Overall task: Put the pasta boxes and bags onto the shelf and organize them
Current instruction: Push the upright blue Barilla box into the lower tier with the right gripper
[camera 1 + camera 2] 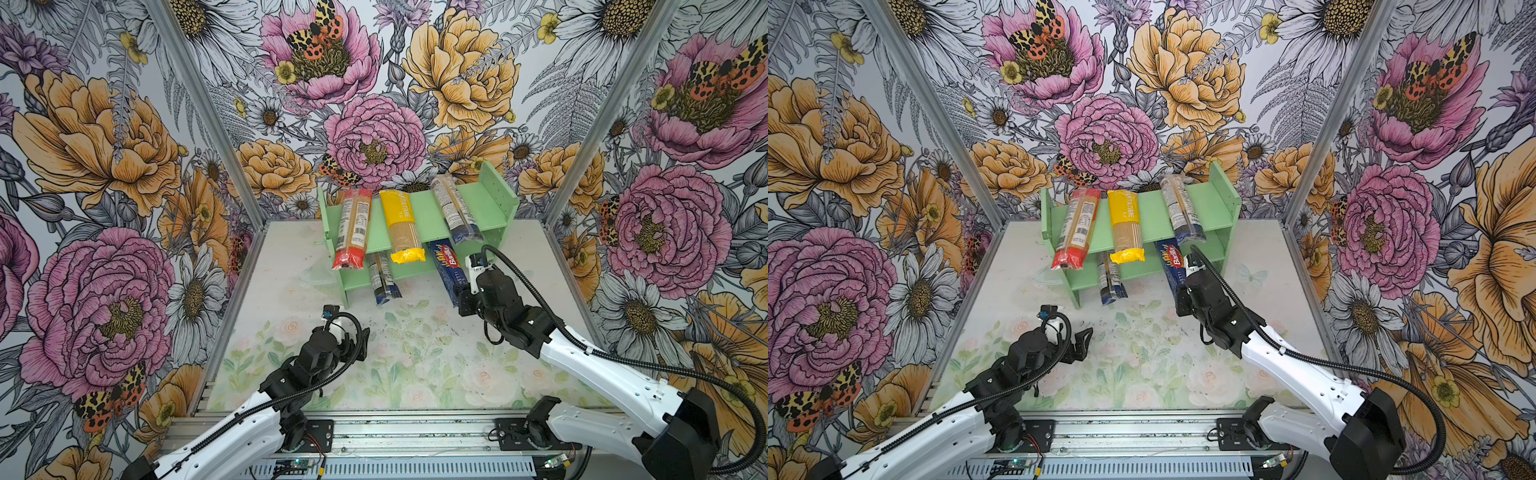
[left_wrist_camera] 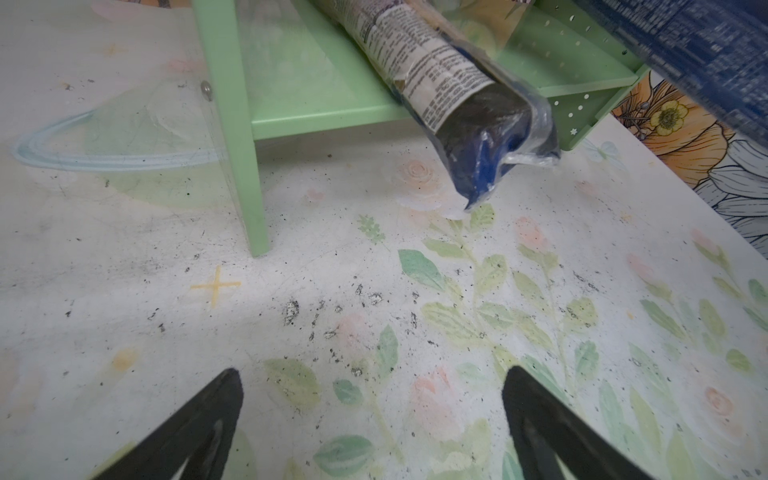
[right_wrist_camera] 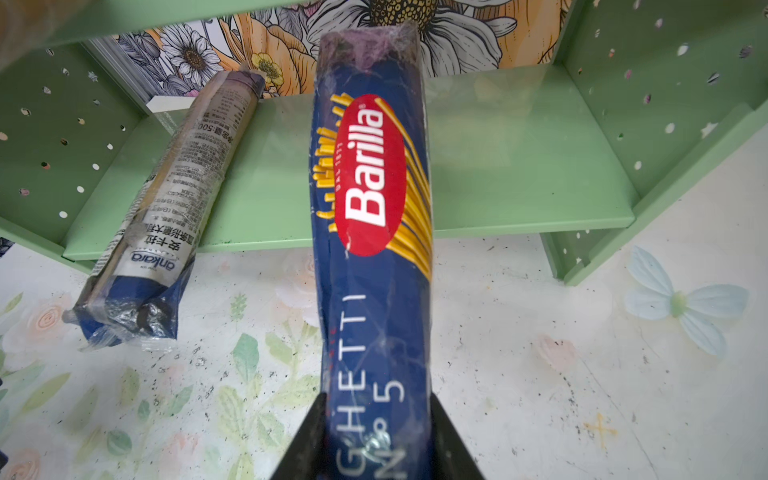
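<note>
Blue Barilla box (image 3: 374,208) is pinched tight between the right fingers (image 3: 307,440), its far end over the lower tier of the shelf (image 3: 519,166). Nearby, the left fingers (image 2: 199,424) gape wide, empty, above the surface (image 2: 374,291)

One Barilla box (image 1: 446,266), one red bag (image 1: 353,228), one yellow bag (image 1: 401,224), two blue bags (image 1: 456,208) (image 1: 384,280): five in all. One shelf (image 1: 492,205), two tiers.

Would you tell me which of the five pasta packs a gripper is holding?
The dark blue Barilla box, clamped in the right gripper; the other four lie free on the shelf.
</note>
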